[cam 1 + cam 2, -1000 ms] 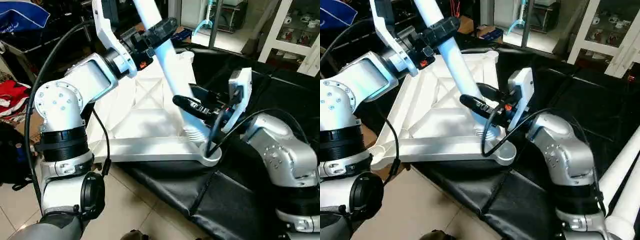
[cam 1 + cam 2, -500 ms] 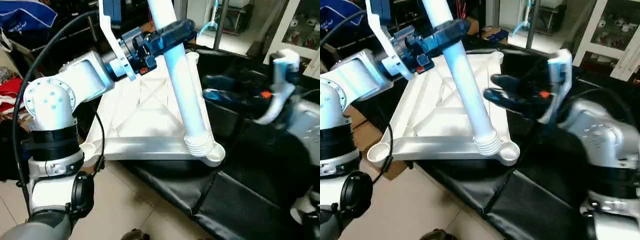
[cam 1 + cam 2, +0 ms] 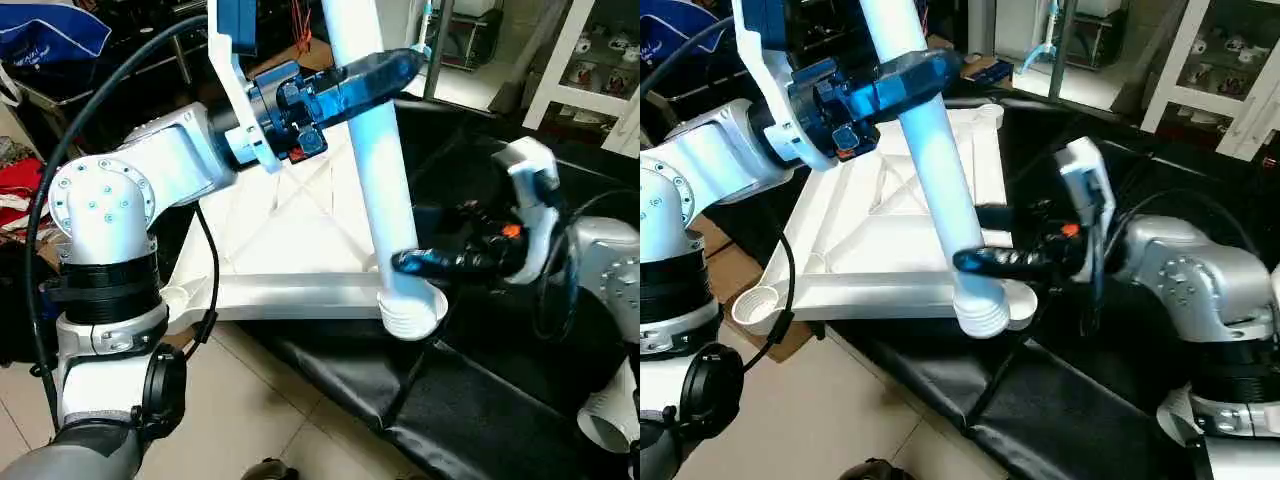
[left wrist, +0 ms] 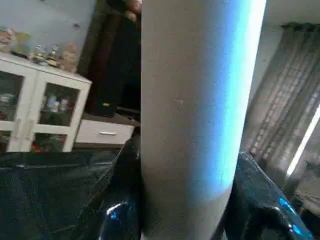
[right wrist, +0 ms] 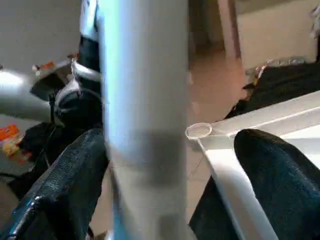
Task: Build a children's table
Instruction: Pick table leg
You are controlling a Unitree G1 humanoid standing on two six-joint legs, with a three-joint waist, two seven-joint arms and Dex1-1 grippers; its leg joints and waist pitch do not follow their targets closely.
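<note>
The white tabletop (image 3: 290, 232) lies underside up on a black padded table, its X ribs showing. A long white leg (image 3: 386, 170) stands steeply over it. Its ribbed end (image 3: 405, 318) is at the near right corner socket (image 3: 432, 303); I cannot tell whether it sits inside. High on the leg, my left gripper (image 3: 368, 76) is shut on it, its fingers (image 4: 120, 205) hugging the tube. My right gripper (image 3: 975, 240) is open low around the leg just above the ribbed end, with one finger (image 5: 70, 185) close to the tube and the other well apart.
The near left corner socket (image 3: 175, 297) hangs over the black table's edge (image 3: 330, 360), above a tiled floor (image 3: 250, 420). A white glass-door cabinet (image 3: 600, 60) stands at the back right. Red cloth (image 3: 25, 190) and a blue bag (image 3: 50, 30) lie at the far left.
My right gripper let go of the leg, swung off to the right and came back open around its lower part. The leg now stands steeper, its ribbed end nearer the corner socket.
</note>
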